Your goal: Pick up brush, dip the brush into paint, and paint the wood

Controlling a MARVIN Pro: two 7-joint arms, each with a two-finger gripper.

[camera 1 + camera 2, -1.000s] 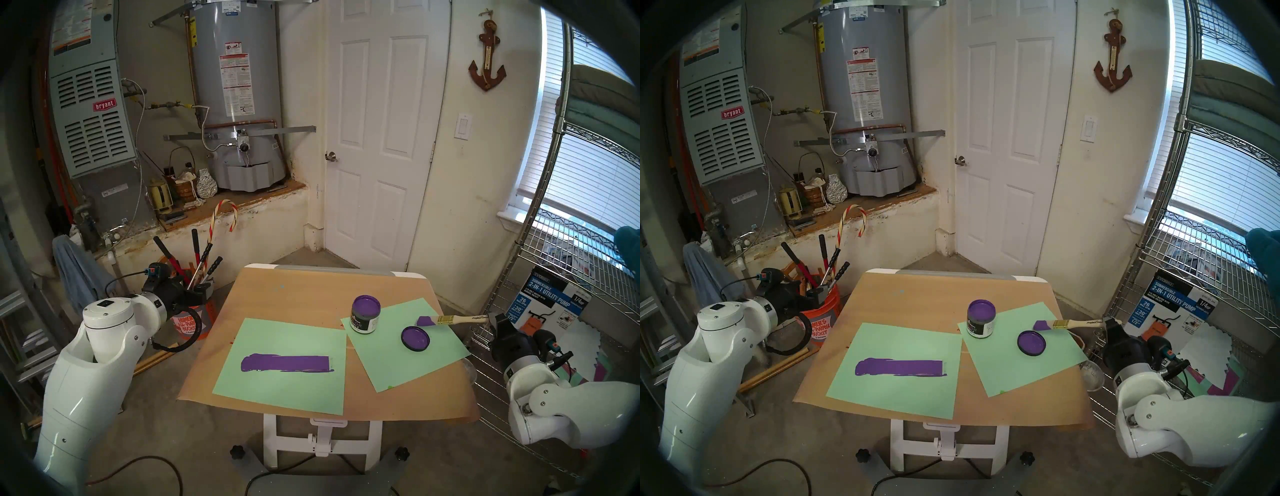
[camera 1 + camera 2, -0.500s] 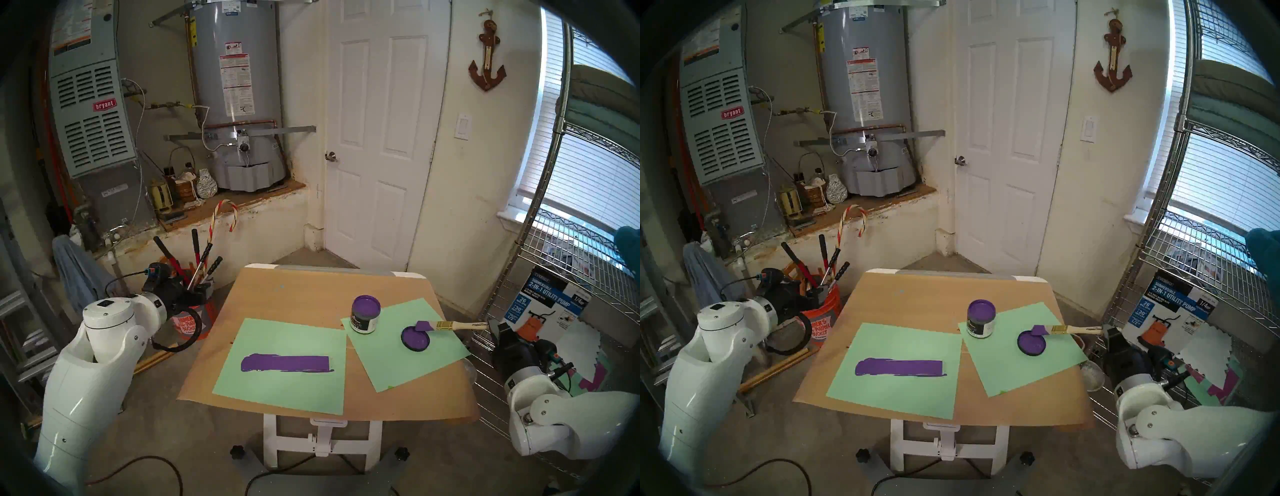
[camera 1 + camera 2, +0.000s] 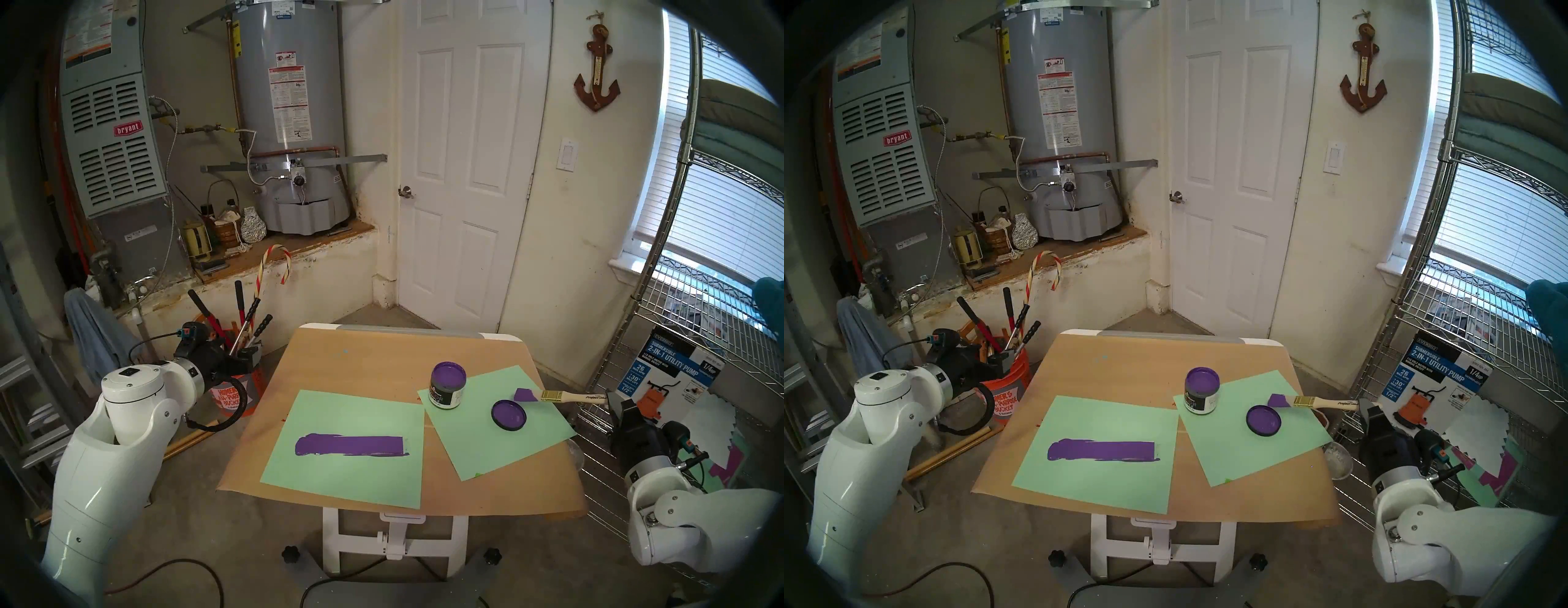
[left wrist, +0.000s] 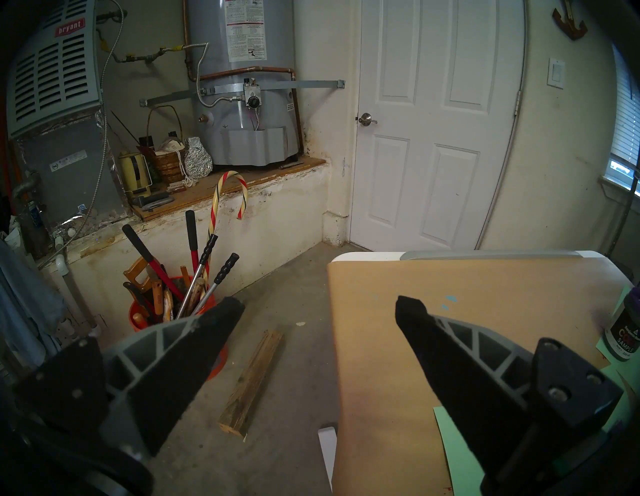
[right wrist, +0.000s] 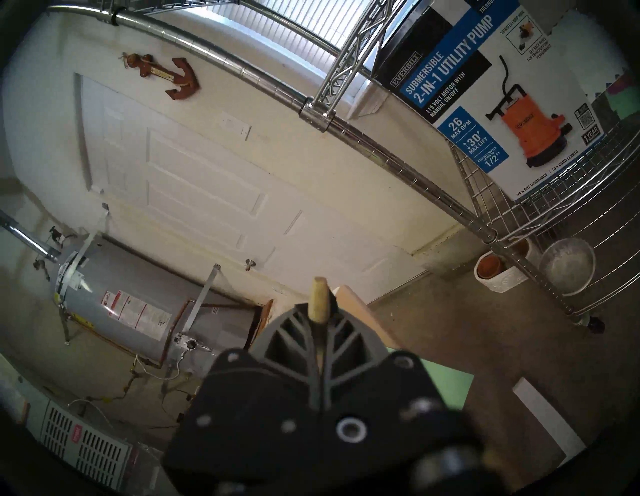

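The brush hangs level over the right green sheet, its purple bristles just right of the jar lid coated in purple paint. My right gripper is shut on the handle's end, which sticks out past the fingers in the right wrist view. The open jar of purple paint stands left of the lid. The wood, coated purple with a pale right end, lies on the left green sheet. My left gripper is open and empty, left of the table.
The table is covered with brown paper. A wire rack with a pump box stands close behind my right arm. An orange bucket of tools is by my left gripper. A small bowl sits low down, beyond the table's right edge.
The brush dipped its bristles onto the lid's rim half a second ago, then lifted off and drew back to the right with my right arm. The left arm has not moved.
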